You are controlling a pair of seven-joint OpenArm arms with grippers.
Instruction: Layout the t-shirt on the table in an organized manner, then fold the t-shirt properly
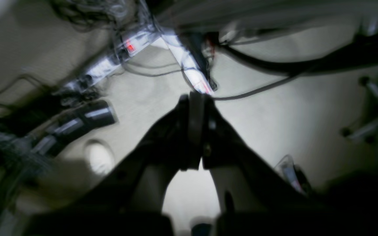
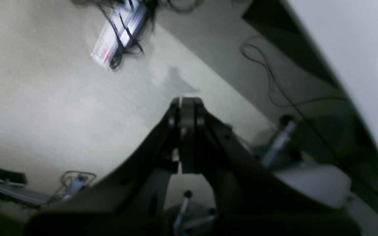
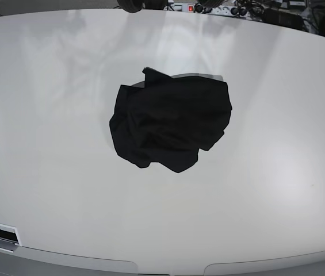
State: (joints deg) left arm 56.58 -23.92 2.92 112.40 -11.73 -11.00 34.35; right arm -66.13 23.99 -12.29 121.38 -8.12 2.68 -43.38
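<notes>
The black t-shirt (image 3: 171, 123) lies crumpled in a heap near the middle of the white table (image 3: 47, 115) in the base view. Neither arm shows in the base view. In the left wrist view my left gripper (image 1: 195, 98) is shut and empty, held off the table over the floor. In the right wrist view my right gripper (image 2: 186, 101) is shut and empty, also over the floor, with the table's edge (image 2: 356, 55) at the upper right. The t-shirt does not show in either wrist view.
Power strips (image 1: 123, 52) and cables (image 1: 274, 65) lie on the floor under the left gripper. Another power strip (image 2: 120, 32) and cable (image 2: 267, 75) lie on the carpet in the right wrist view. Equipment (image 3: 220, 7) lines the table's far edge.
</notes>
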